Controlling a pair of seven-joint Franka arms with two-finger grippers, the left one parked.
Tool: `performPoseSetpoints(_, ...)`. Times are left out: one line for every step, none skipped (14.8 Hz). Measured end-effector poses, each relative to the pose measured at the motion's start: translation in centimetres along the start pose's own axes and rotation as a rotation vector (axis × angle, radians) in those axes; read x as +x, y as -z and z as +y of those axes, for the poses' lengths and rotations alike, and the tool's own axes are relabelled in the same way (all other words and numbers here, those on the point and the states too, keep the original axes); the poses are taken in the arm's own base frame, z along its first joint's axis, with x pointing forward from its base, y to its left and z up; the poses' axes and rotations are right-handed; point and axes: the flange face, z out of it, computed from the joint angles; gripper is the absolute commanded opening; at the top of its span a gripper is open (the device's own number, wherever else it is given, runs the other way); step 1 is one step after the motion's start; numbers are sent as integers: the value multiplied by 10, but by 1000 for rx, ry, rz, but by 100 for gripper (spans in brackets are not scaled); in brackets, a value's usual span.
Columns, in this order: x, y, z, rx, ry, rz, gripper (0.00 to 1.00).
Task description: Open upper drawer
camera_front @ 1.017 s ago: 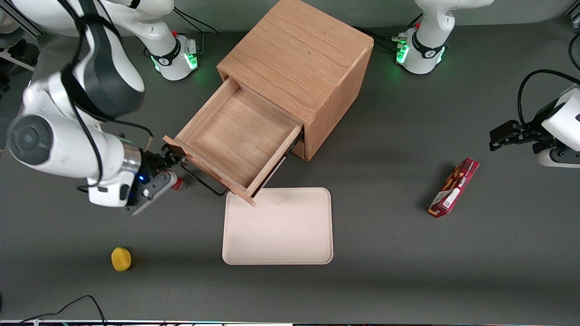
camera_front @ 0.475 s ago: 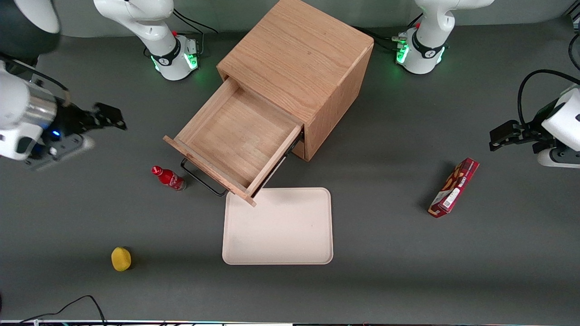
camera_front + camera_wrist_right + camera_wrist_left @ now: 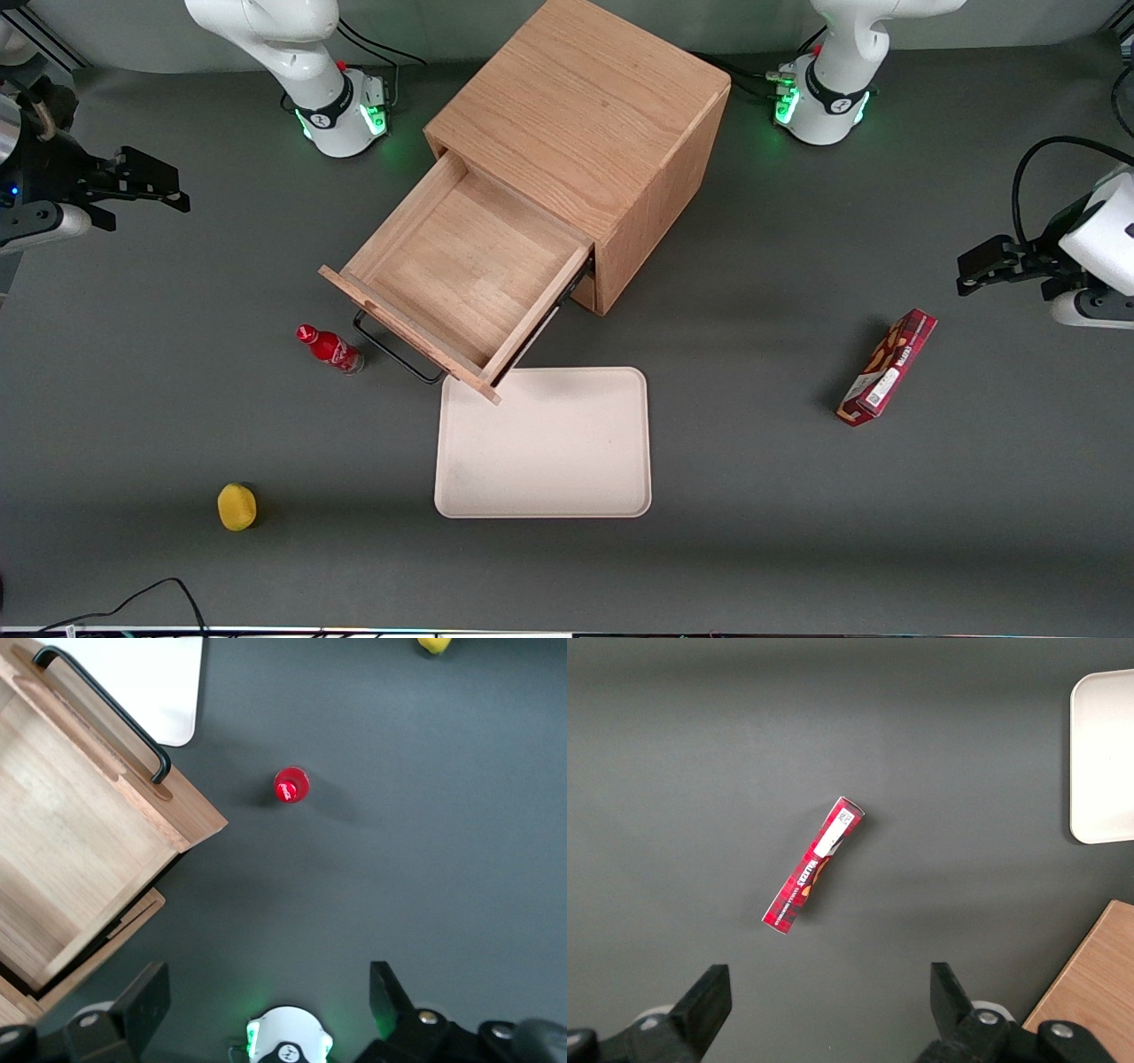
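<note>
My dark grey worktop (image 3: 797, 532) carries the oak cabinet (image 3: 585, 106), a cream tray (image 3: 545, 443), red bottle (image 3: 330, 347), yellow fruit (image 3: 236, 507) and red box (image 3: 889, 367); my jaws (image 3: 146, 188) hang open above its working-arm end.

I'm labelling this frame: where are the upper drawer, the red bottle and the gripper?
upper drawer (image 3: 461, 266): front view, on its bare wooden floor.
red bottle (image 3: 330, 347): front view, on its body.
gripper (image 3: 146, 186): front view, between its open fingertips, raised clear of the drawer.

- The gripper (image 3: 146, 186) has left the handle (image 3: 399, 350) of the upper drawer (image 3: 456, 266), swinging out toward nine o'clock, well apart, its fingers (image 3: 146, 997) spread wide.
- The red bottle (image 3: 330, 347) now stands uncovered beside the handle.
</note>
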Motion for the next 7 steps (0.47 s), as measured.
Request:
performPoseSetpoints(1,-1,-3,0,-6,-1,100)
performPoseSetpoints(2,-3,-6,-1,-7,-6,100)
performPoseSetpoints(4,-6,-10,-5,-8,-11,100)
performPoseSetpoints(4,-7,-13,-13,-14,-15,100)
performPoseSetpoints(4,-8,-15,-16,-17,-17,100)
performPoseSetpoints(4,-9,-16,-18,-22,-18,100)
performPoseSetpoints(4,-9,-16,-18,-33,-20,100)
